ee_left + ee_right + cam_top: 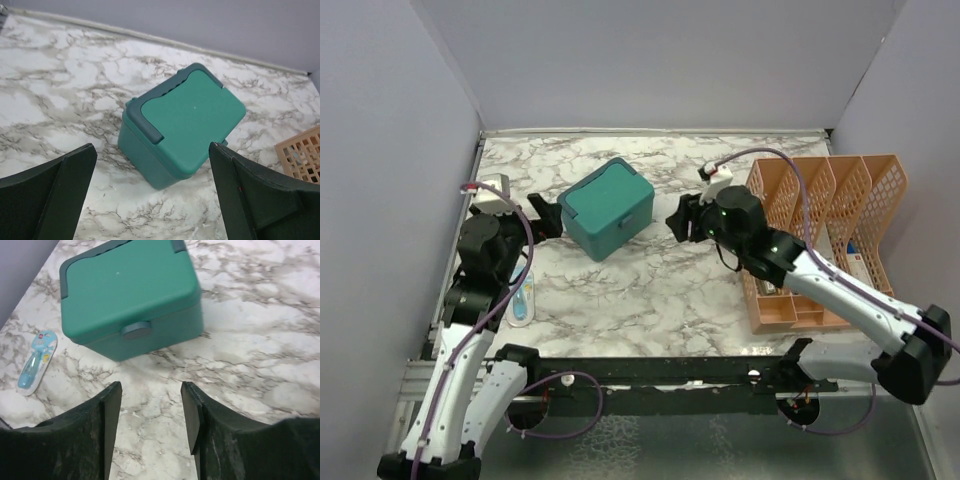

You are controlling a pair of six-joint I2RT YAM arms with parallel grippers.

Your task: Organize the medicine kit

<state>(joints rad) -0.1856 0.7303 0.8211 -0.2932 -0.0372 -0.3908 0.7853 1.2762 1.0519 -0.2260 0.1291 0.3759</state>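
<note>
Medicine kit (606,212) contents unseen beneath shut lid (192,120)

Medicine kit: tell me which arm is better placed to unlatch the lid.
Right, probably. The right claw, open, faces the round latch on the closed medicine kit head-on. The left claw, also open, sees a side of the kit where no latch shows.

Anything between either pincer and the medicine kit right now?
Nothing visible. Only marble tabletop separates the left pincer and right pincer from the medicine kit. The blue packet lies aside, by the left arm, off both paths.
</note>
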